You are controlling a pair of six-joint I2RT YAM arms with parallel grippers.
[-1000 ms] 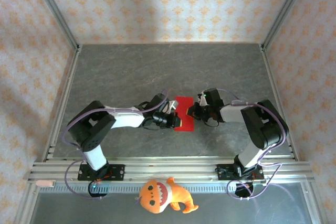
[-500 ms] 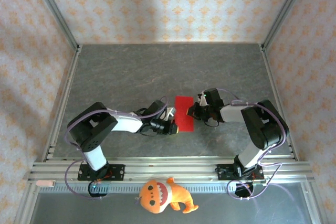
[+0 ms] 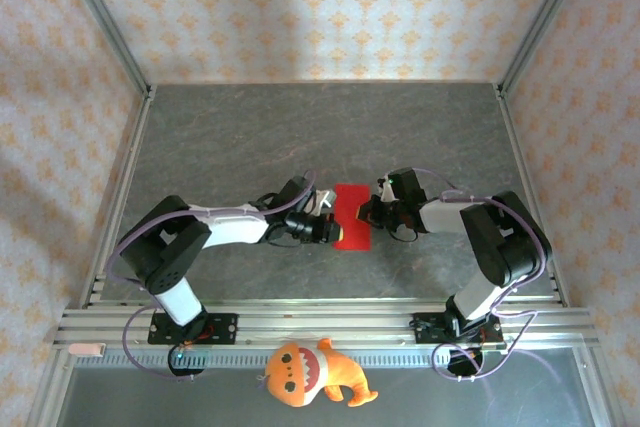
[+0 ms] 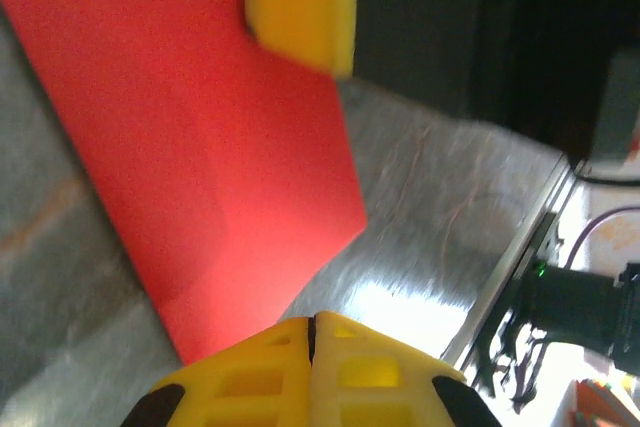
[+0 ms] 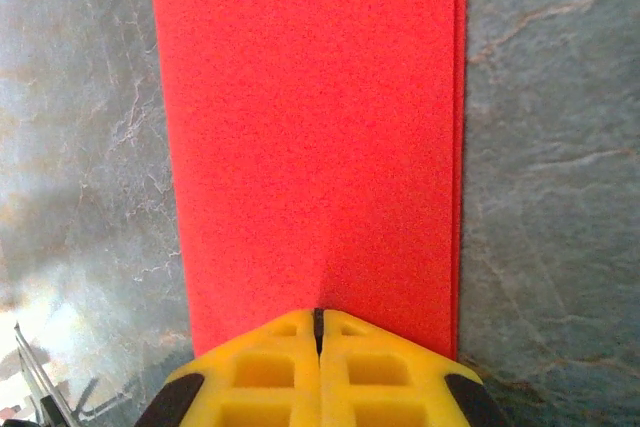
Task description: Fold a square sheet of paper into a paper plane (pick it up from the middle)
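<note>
The left gripper was found closed, its yellow fingers pressed flat together with nothing between them, the tip just beside the left edge of the square sheet of paper, near a corner. The right gripper was likewise closed, its fingertips set at the sheet's right edge; whether paper was nipped between them could not be determined. The red sheet lay flat as an oblong, a doubled layer showing along one long edge, between the two arms on the near-central part of the table. The surface was grey, stone-veined and glossy. Aluminium rails bordered it. The walls bore peach patterned paper. An orange plush toy lay beyond the near rail.
</note>
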